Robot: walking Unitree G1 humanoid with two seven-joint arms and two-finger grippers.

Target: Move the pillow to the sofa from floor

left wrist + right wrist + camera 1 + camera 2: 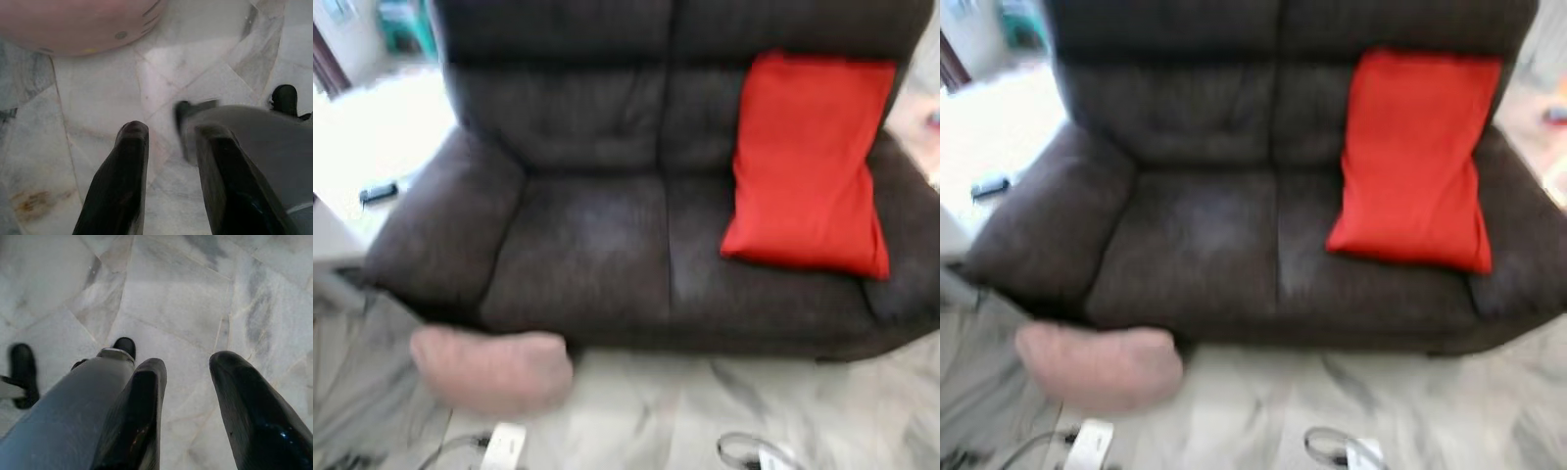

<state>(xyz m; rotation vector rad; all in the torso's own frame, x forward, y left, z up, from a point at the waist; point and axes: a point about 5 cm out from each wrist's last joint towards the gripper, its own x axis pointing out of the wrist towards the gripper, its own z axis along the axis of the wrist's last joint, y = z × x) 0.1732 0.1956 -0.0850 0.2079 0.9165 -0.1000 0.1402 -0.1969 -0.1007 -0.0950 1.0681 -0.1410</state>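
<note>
A pale pink pillow (491, 369) lies on the marble floor against the front of the dark brown sofa (597, 255), below its left armrest. In the left wrist view the pink pillow (78, 22) shows beyond my left gripper (171, 134), which hangs open above the floor and apart from it. My right gripper (188, 367) is open too, with bare marble floor between its fingers. A red pillow (813, 162) leans on the sofa's right seat and backrest.
The white parts and cables (504, 446) in front of the pink pillow and further right belong to my own arms, held above the floor. A white side table (362, 157) with a dark small object stands left of the sofa. The sofa's left seat is free.
</note>
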